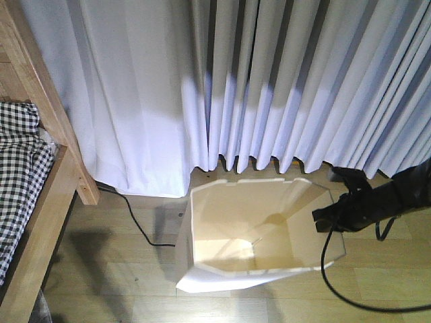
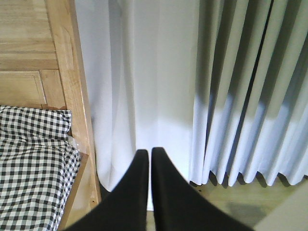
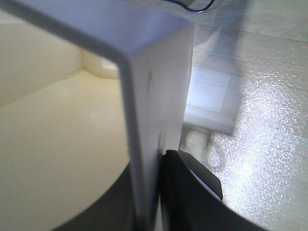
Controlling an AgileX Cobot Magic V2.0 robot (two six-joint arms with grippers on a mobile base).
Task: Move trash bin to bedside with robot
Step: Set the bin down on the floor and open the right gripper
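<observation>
While the bed frame (image 1: 64,145) and its checked mattress cover (image 1: 20,155) fill the far left, the left tool (image 2: 149,154) hangs just right of the bedpost, black fingers pressed together on nothing, likely parked clear because one arm does this job. Further right of the bed, well apart from it and in front of the curtain (image 1: 135,101), hangs the trash bin (image 1: 229,222). The right tool (image 1: 326,219) is clamped on its wall at the rim farthest from the bed, one finger inside, one outside, seemingly holding it up to carry it bedward.
</observation>
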